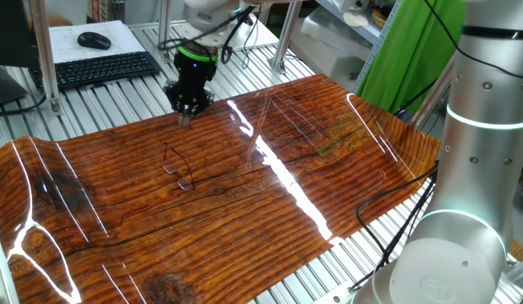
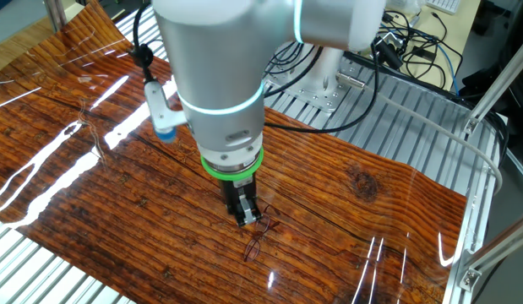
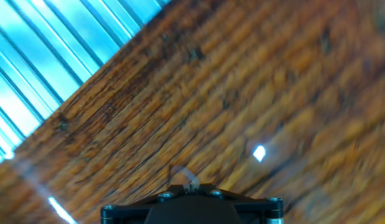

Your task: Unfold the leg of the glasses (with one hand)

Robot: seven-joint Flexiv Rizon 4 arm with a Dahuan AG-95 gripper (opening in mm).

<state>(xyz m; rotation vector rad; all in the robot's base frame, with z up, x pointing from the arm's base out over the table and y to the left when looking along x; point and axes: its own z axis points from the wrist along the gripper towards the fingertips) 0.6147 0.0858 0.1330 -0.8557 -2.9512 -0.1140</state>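
While the glasses [image 1: 178, 169] lie flat on the shiny wooden worktop [image 1: 329, 169], the gripper [image 1: 186, 114] hangs near them, not touching; it is closed.

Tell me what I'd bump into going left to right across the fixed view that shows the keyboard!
Computer mouse → keyboard → glasses lying on the shiny wood-pattern mat → green cloth → big silver robot arm.
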